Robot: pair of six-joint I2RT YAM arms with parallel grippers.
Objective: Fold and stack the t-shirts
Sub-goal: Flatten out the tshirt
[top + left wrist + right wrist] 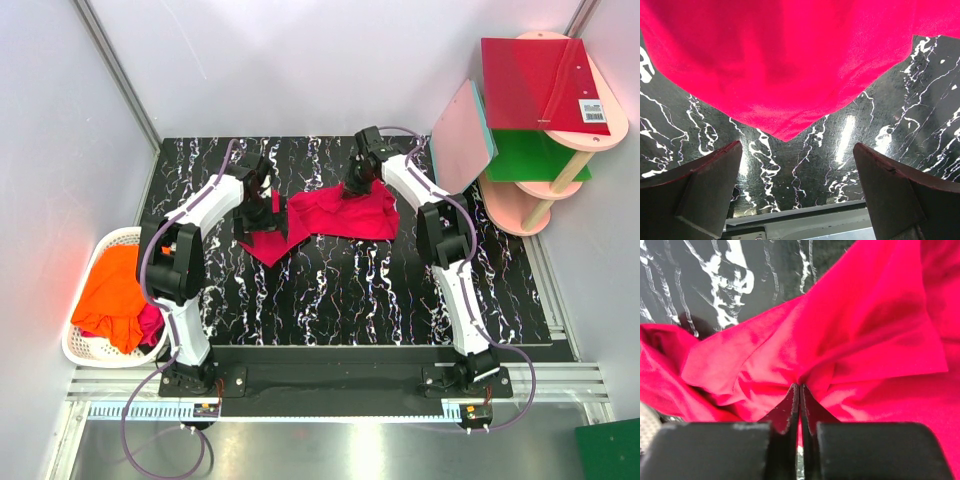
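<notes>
A crimson t-shirt lies rumpled on the black, white-veined counter, a little above the middle of the top view, between the two arms. The right arm reaches in from the right side of the frame, and the right jaws are pinched shut on a gathered fold at the shirt's upper edge. In the right wrist view the dark fingers meet at lower centre with a sliver of red cloth between them, and folds of the shirt spread away above. The left arm comes in from the left, and the left jaws stand wide apart and hold nothing. In the left wrist view the fingers sit in the two lower corners. A pointed corner of the shirt comes down towards the gap between them, with bare counter below it. At the lower left of the top view a white basket beside the counter holds an orange t-shirt.
</notes>
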